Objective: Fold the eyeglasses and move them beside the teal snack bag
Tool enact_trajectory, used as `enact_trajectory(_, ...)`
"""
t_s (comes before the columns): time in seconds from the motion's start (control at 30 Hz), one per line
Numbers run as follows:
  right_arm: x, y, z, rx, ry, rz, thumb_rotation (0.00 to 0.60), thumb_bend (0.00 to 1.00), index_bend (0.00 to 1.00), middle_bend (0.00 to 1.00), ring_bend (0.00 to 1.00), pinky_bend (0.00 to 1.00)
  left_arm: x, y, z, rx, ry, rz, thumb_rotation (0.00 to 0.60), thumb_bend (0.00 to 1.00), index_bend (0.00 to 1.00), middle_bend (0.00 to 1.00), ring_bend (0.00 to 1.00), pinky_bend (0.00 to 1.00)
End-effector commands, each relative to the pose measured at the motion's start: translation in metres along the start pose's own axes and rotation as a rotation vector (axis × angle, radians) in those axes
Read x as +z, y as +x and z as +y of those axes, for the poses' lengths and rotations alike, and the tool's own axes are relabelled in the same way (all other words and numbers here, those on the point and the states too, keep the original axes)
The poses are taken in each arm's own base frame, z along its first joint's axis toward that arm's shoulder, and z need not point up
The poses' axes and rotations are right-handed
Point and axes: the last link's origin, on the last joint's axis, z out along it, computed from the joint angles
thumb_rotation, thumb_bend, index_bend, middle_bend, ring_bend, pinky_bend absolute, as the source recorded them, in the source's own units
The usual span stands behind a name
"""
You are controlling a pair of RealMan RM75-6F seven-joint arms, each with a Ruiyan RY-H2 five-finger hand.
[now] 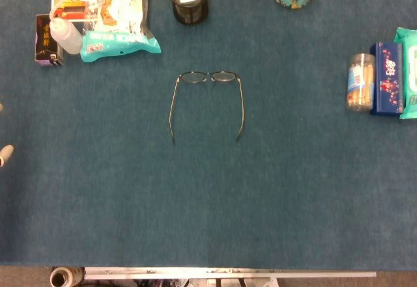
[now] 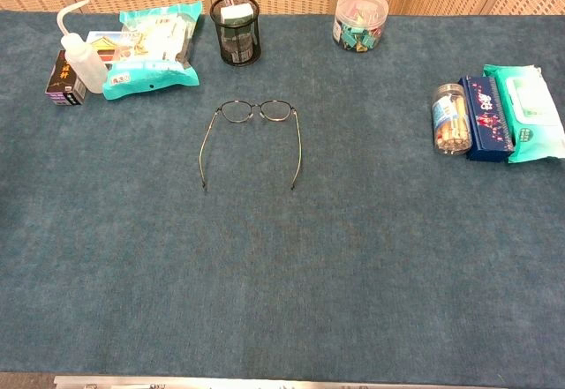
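Note:
Thin dark-framed eyeglasses (image 1: 207, 101) (image 2: 252, 138) lie unfolded near the middle of the blue table cloth, lenses away from me and both temple arms pointing toward me. The teal snack bag (image 1: 118, 12) (image 2: 150, 47) lies flat at the back left, up and to the left of the glasses. Only pale fingertips of my left hand (image 1: 5, 154) poke in at the far left edge of the head view, well away from the glasses and touching nothing. The chest view shows no hand. My right hand appears in neither view.
Beside the snack bag stand a white squeeze bottle (image 2: 84, 61) and a small dark box (image 2: 62, 82). A black mesh pen cup (image 2: 237, 29) and a clear round tub (image 2: 360, 20) stand at the back. At right lie a biscuit jar (image 2: 451, 118), a blue box (image 2: 485, 117) and a wipes pack (image 2: 533, 112).

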Motion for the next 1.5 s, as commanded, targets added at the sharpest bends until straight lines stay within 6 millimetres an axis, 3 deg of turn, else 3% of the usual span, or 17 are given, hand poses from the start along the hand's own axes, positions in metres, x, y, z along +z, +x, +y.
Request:
enact_trajectory(0.03,0.0,-0.003,0.0,0.0,0.0,-0.009,0.6,0.17,0.23,0.33,0.32,0.54,0.0,-0.002,-0.001,0.007,0.002,-0.009,0.6,0.11,0.33,0.3,0.26,0.5)
enact_trajectory(0.23,0.005,-0.009,-0.002,-0.001,0.007,-0.024,0.6,0.17,0.23,0.33,0.32,0.54,0.0,-0.001,-0.003,0.01,0.011,-0.009,0.6,0.11,0.32,0.3,0.26,0.51)
enact_trajectory(0.53,0.013,0.011,-0.006,-0.007,0.036,0.047,0.6,0.17,0.23,0.33,0.32,0.54,0.001,0.002,0.012,-0.078,-0.075,0.049,0.6,0.11,0.25,0.26,0.27,0.51)
enact_trajectory(0.73,0.017,0.024,-0.005,-0.023,0.035,0.09,0.6,0.17,0.23,0.33,0.32,0.54,0.007,0.009,0.032,-0.169,-0.187,0.097,0.6,0.09,0.16,0.16,0.23,0.47)
enact_trajectory(1.07,0.02,0.035,-0.001,-0.04,0.018,0.123,0.6,0.17,0.23,0.33,0.32,0.54,0.036,0.007,0.08,-0.197,-0.373,0.108,0.6,0.04,0.08,0.01,0.02,0.26)
enact_trajectory(1.5,0.023,0.036,0.009,-0.047,-0.012,0.123,0.6,0.17,0.23,0.33,0.32,0.54,0.062,-0.009,0.139,-0.199,-0.527,0.084,0.6,0.04,0.02,0.0,0.0,0.12)
